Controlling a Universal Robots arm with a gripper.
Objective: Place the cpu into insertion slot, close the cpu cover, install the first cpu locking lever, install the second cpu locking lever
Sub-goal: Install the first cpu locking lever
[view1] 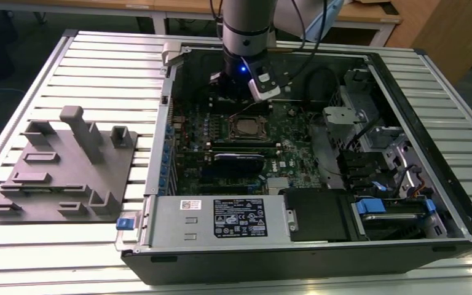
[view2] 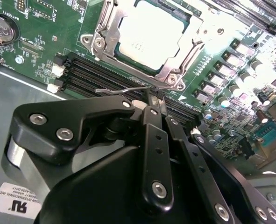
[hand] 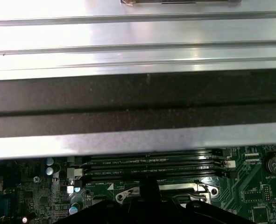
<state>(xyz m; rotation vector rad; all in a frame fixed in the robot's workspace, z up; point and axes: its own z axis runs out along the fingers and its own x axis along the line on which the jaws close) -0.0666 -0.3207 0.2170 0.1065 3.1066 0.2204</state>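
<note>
In the second wrist view the pale silver cpu (view2: 147,35) lies in the insertion slot (view1: 248,126) on the green board. The silver cpu cover (view2: 106,33) is folded down flat around it. One locking lever (view2: 190,52) runs along the cover's edge. A second thin wire lever (view2: 121,89) sticks out over the black memory slots (view2: 95,74), and its end meets my fingertips. My gripper (view2: 154,98) is shut, with its black fingers (view2: 152,140) pressed together just beside the socket's corner. I cannot tell if the wire is pinched. In the exterior view the gripper (view1: 248,98) hangs over the board behind the socket.
The open computer case (view1: 302,246) lies on a slatted metal table (view1: 96,55). A grey moulded fixture (view1: 64,166) rests at the exterior view's left. Cables and drive bays (view1: 383,153) fill the case's right side. The case wall (hand: 138,107) rises close behind the memory slots (hand: 152,170).
</note>
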